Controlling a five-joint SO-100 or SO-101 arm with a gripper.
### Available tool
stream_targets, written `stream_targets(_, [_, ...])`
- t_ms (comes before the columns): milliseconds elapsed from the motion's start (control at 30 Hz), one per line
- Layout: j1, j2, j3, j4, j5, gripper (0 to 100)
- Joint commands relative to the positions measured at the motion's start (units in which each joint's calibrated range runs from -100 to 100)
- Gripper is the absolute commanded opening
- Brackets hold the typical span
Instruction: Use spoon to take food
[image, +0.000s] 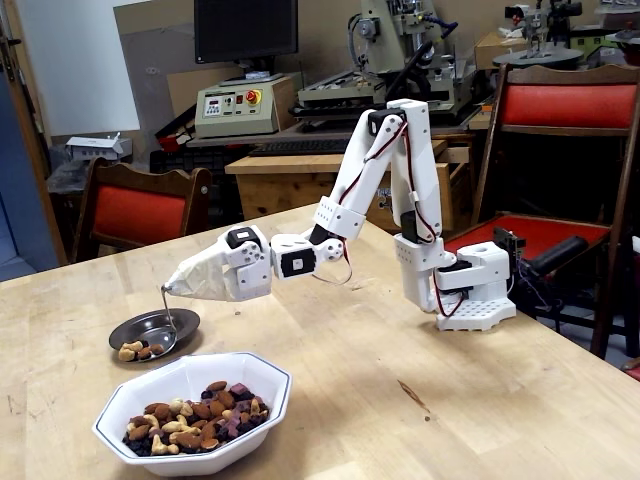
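My tool (172, 288), wrapped in tape, is clamped on the spoon (163, 330); its bowl holds food (132, 351) over the dark saucer (185, 322); the white bowl (262, 385) sits nearby.

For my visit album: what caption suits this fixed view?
Robot arm's taped gripper carries a spoon of nuts over a dark plate.

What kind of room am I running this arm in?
Likely a workshop or makerspace: benchtop milling machines, a control box with a red stop button and a monitor stand behind the wooden table.
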Motion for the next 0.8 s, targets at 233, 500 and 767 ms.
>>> stream_targets(233, [4.95, -1.74, -1.29, -1.02, -0.10, 4])
stream_targets(500, [10.13, -1.74, -1.29, -0.94, -0.10, 4])
stream_targets(767, [14.65, -1.74, -1.03, -0.94, -0.10, 4])
